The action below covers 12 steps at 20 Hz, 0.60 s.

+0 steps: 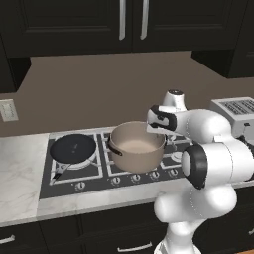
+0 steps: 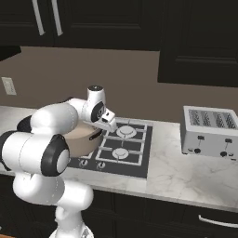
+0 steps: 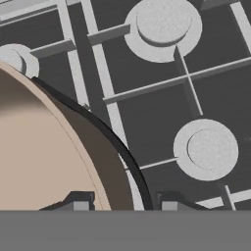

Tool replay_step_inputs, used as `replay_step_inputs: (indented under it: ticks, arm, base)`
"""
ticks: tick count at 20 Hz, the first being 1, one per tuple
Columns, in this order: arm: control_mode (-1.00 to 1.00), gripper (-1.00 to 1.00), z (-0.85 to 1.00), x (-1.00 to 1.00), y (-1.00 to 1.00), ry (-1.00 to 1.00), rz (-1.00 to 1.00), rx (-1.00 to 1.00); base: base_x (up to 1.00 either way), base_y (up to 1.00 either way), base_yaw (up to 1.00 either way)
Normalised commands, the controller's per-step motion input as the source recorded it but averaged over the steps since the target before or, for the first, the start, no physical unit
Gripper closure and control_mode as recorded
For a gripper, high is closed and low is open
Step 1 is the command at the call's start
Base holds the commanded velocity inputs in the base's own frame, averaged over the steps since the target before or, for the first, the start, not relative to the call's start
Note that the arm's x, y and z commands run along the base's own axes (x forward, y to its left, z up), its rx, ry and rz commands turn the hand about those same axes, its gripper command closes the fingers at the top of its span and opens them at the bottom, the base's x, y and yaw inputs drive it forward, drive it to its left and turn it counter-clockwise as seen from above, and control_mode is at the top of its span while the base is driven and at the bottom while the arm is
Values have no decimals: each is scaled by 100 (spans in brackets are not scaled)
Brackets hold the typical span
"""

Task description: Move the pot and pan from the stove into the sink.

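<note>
The beige pot [image 1: 136, 146] stands on the black stove [image 1: 94, 171], on a middle burner. My gripper [image 1: 152, 130] reaches down over its right rim. In the hand view the gripper [image 3: 123, 202] straddles the pot [image 3: 39, 157] wall and its dark side handle [image 3: 112, 139], one fingertip inside and one outside, pressed close on both. The black pan [image 1: 73, 148] lies on the left front burner with its thin handle pointing toward the front left. From the right base view the arm hides most of the pot [image 2: 87, 139]. The sink is out of view.
A silver toaster [image 2: 211, 130] stands on the marble counter right of the stove [image 2: 135, 148]. Dark wall cabinets hang above. Bare burners [image 3: 164, 27] lie right of the pot. A wall outlet [image 1: 7, 110] sits at the far left.
</note>
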Motion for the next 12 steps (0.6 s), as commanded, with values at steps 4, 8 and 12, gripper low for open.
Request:
replay_step_inputs:
  ticks: [4,8,12]
  arm:
    - [-100,100,20,0,0,0,-1,2]
    - [-100,100,58,0,-6,0,-1,9]
    - [-100,100,81,-1,-9,0,0,11]
  base:
    - [0,0,0]
    - [0,0,0]
    - [0,0,0]
